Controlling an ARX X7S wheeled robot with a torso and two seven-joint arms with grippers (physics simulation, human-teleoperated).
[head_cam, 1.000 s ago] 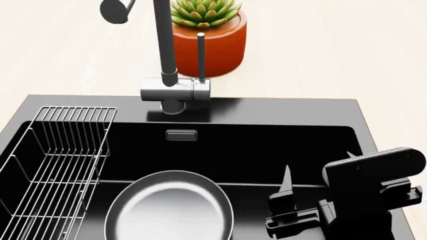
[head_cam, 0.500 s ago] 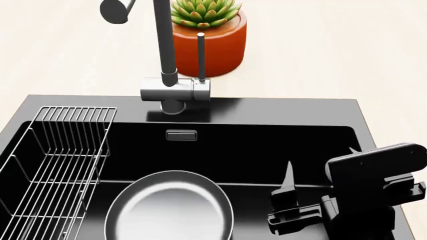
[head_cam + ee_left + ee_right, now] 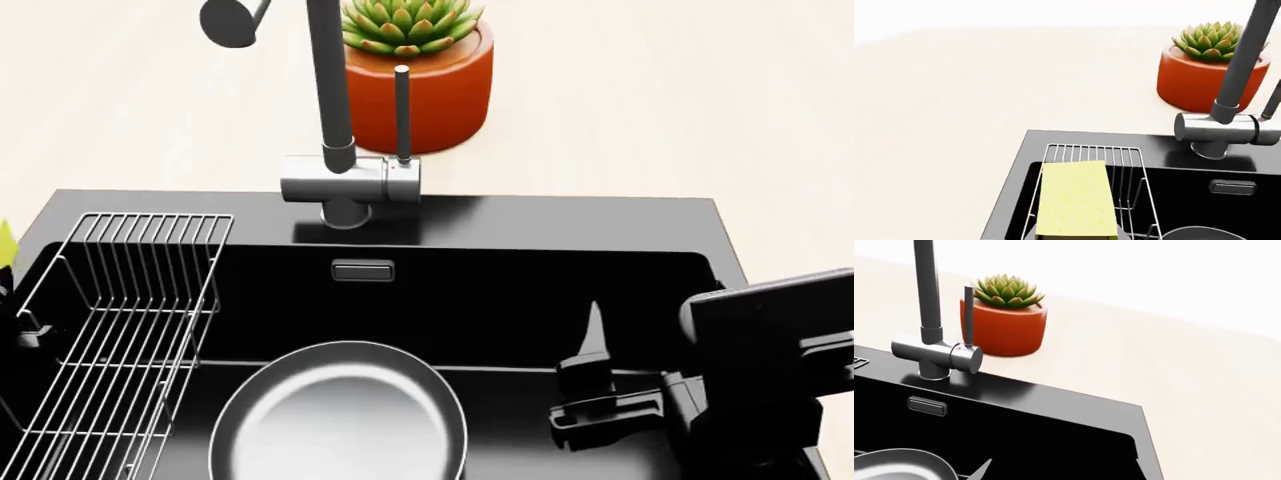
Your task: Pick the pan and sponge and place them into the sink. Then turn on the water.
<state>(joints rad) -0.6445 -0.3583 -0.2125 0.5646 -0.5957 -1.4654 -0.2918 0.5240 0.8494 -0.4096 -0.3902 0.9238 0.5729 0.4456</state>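
The pan (image 3: 340,415), black outside and pale grey inside, lies in the black sink (image 3: 561,215) near the front; its rim also shows in the right wrist view (image 3: 901,465). My left gripper (image 3: 1074,236) is shut on the yellow sponge (image 3: 1074,202), holding it over the wire rack at the sink's left end. In the head view only a yellow sliver of the sponge (image 3: 6,245) shows at the left edge. My right gripper (image 3: 647,335) hangs open over the sink's right part, empty, its fingertips (image 3: 984,467) wide apart. No water shows at the faucet.
A wire rack (image 3: 120,320) fills the sink's left side. The tall dark faucet (image 3: 330,90) with its upright lever rod (image 3: 402,110) stands on the back rim. An orange pot with a succulent (image 3: 420,75) sits behind it on the pale counter.
My right gripper has drawn back to the right. A yellow edge of the sponge has come into the head view at the left. The pan has not moved.
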